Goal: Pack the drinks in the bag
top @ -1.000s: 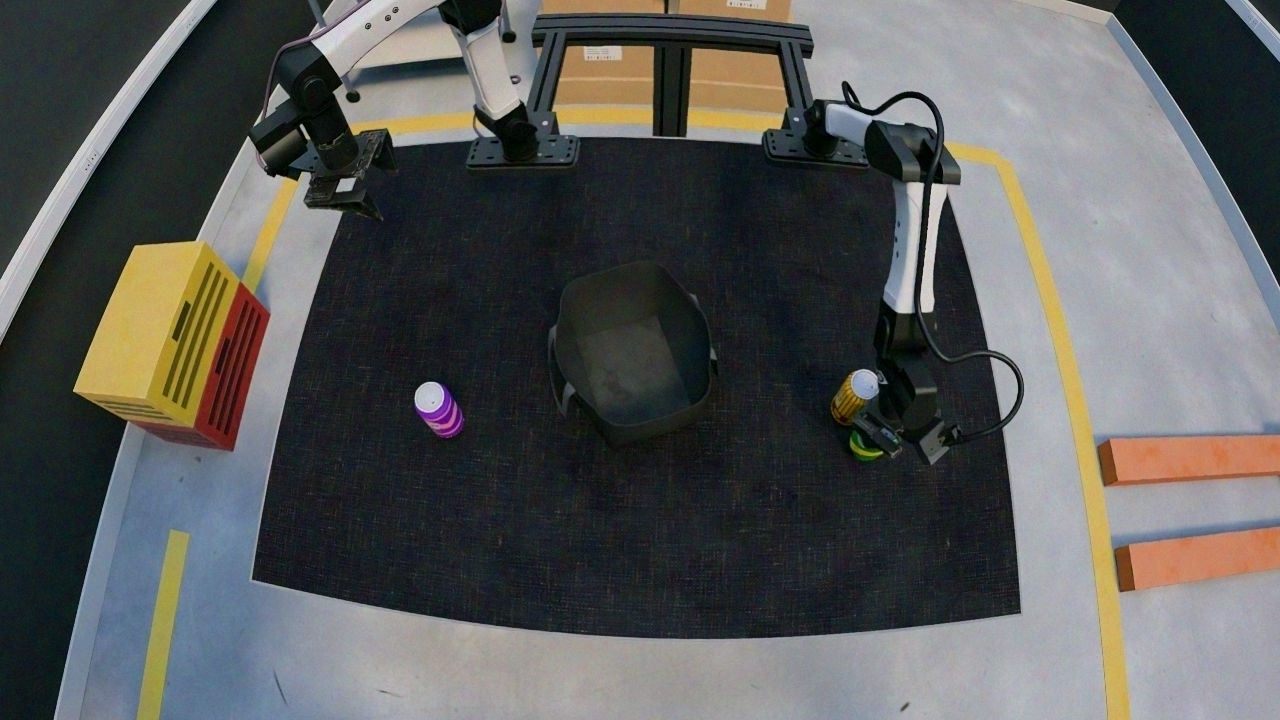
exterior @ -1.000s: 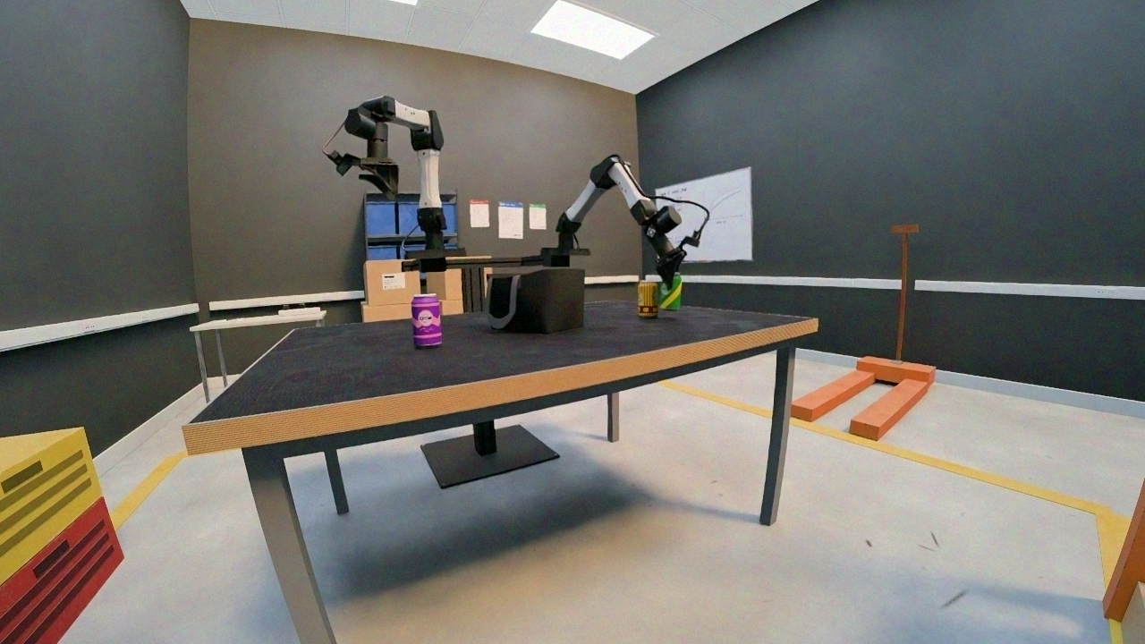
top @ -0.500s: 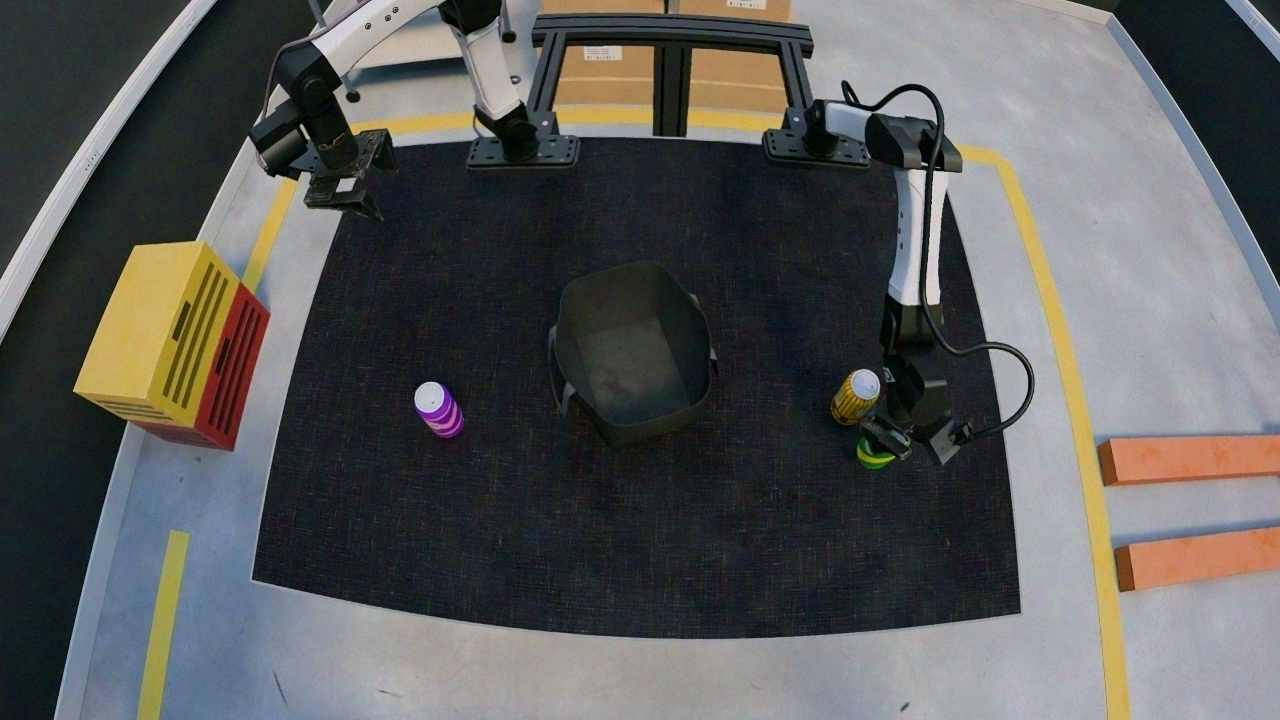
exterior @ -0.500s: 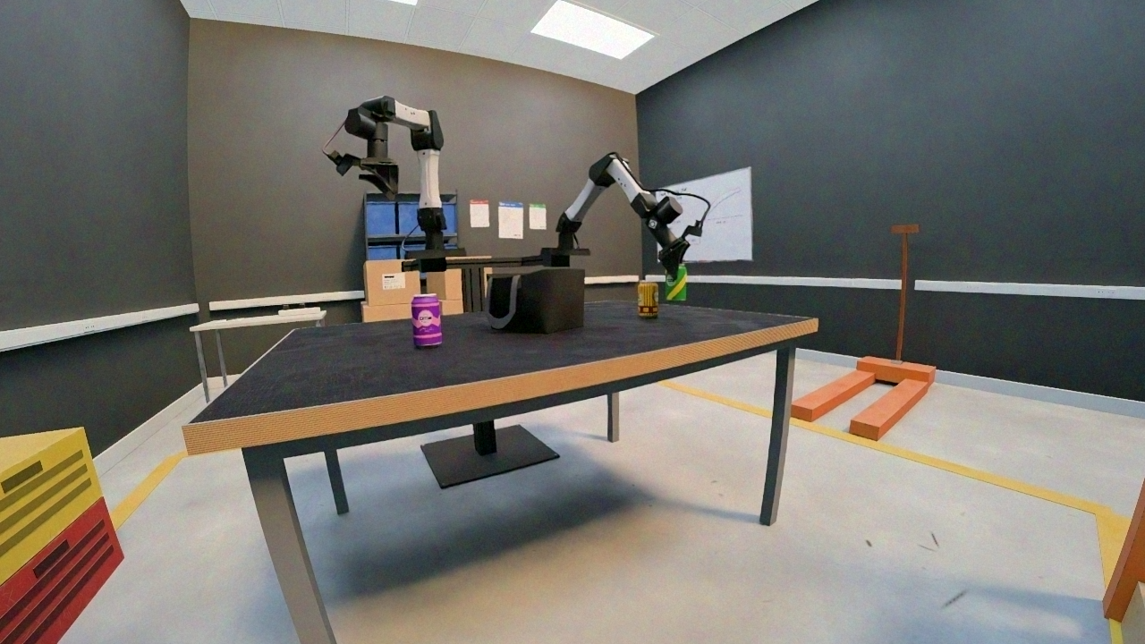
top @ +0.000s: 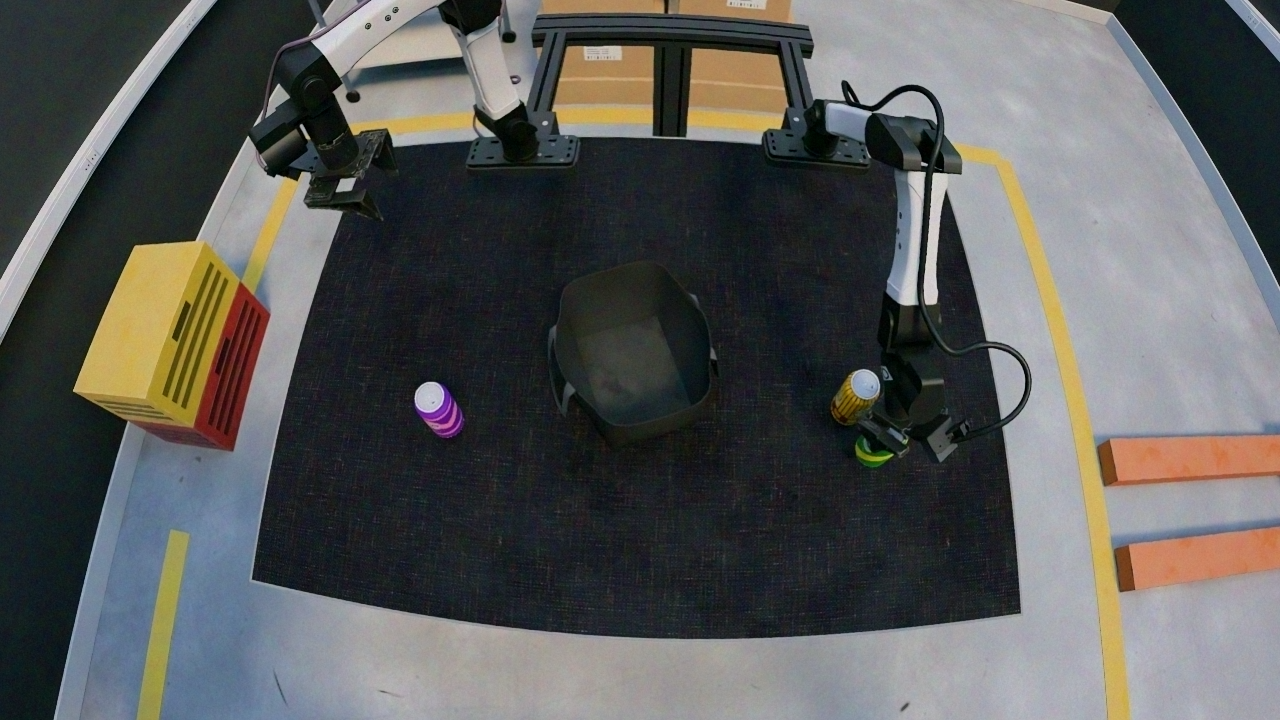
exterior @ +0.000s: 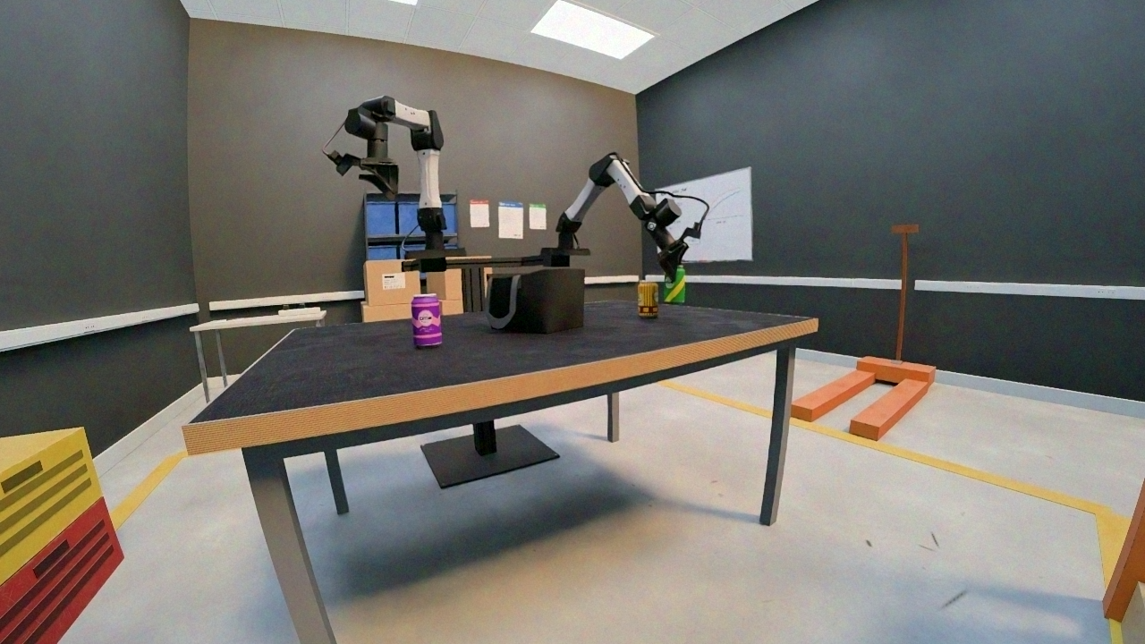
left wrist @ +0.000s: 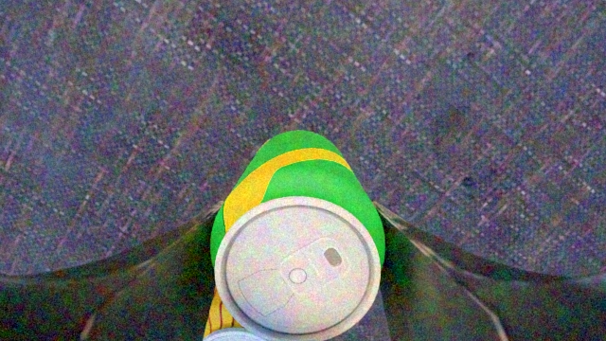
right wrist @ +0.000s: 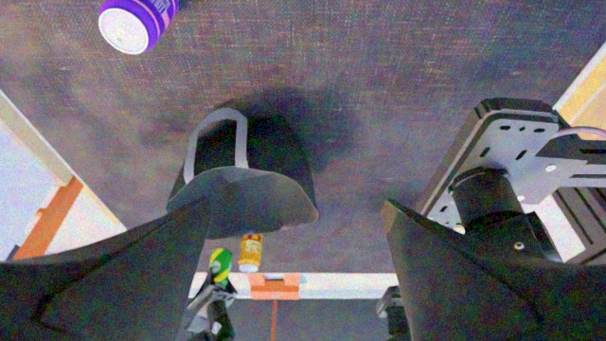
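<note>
Yellow crate [top: 147,317] [exterior: 39,472]: stacked on a red crate [top: 234,371] [exterior: 60,564], lower left of the exterior view.
Tabletop [top: 537,537] [exterior: 368,360] [left wrist: 142,71] [right wrist: 379,62]: dark woven surface, pale wood edge crossing the middle of the exterior view.
Purple can [top: 438,409] [exterior: 427,320] [right wrist: 139,21]: upright on the tabletop, outside the bag; left of centre in the top view.
Bag [top: 590,308] [exterior: 552,302] [right wrist: 279,147]: standing with its walls up and mouth open, near the centre of the top view; a grey handle loop hangs against its side.
Gold can [top: 854,398] [exterior: 648,299] [left wrist: 218,314] [right wrist: 250,251]: upright on the tabletop, outside the bag, right of it in the top view.
Green can [top: 872,454] [exterior: 674,288] [left wrist: 298,185] [right wrist: 221,265]: outside the bag, close to the gold can; its base sits higher in the exterior view.
Left gripper [top: 872,443] [exterior: 672,268] [left wrist: 298,204] [right wrist: 219,284]: pinching the green can, one finger on each side.
Right gripper [top: 380,189] [exterior: 387,183] [right wrist: 295,203]: spread wide and holding nothing, raised at upper left of the exterior view.
</note>
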